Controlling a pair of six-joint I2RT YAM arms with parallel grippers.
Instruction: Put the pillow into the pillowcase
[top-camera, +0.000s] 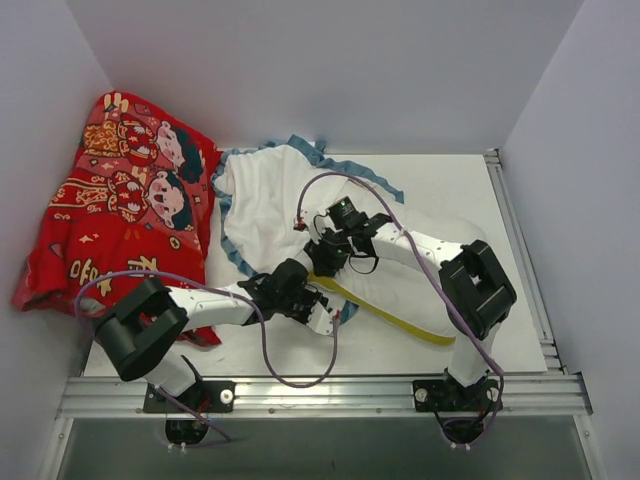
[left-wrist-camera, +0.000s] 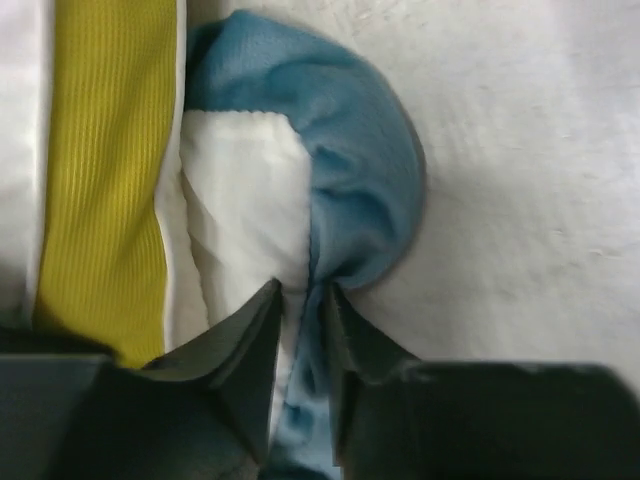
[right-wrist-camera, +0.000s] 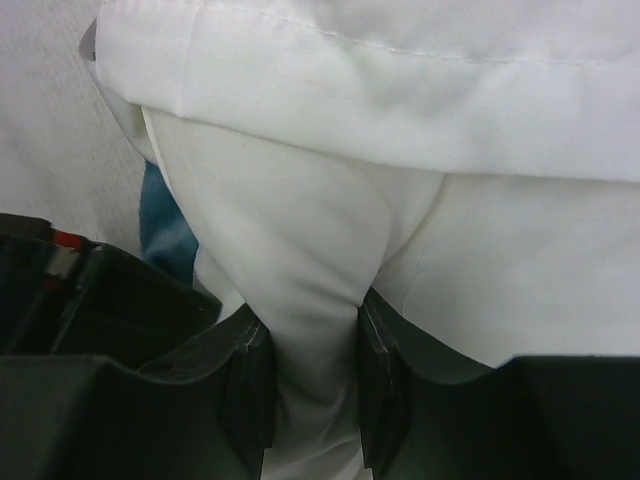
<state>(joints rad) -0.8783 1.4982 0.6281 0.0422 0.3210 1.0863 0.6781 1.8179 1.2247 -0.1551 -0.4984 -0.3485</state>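
On the white table (top-camera: 450, 180) a red cartoon cloth (top-camera: 120, 210) is heaped left of the pillowcase (top-camera: 265, 205); the pillow (top-camera: 400, 295) lies against the pillowcase's near right side. The left gripper (left-wrist-camera: 300, 290) pinches the pillowcase's blue trim (left-wrist-camera: 370, 170), and the right gripper (right-wrist-camera: 310, 320) is clamped on the pillow's white corner

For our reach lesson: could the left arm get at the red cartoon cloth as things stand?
Likely yes, once freed: the left gripper is shut on the pillowcase frill, but the red cloth lies close beside that arm, nothing between.
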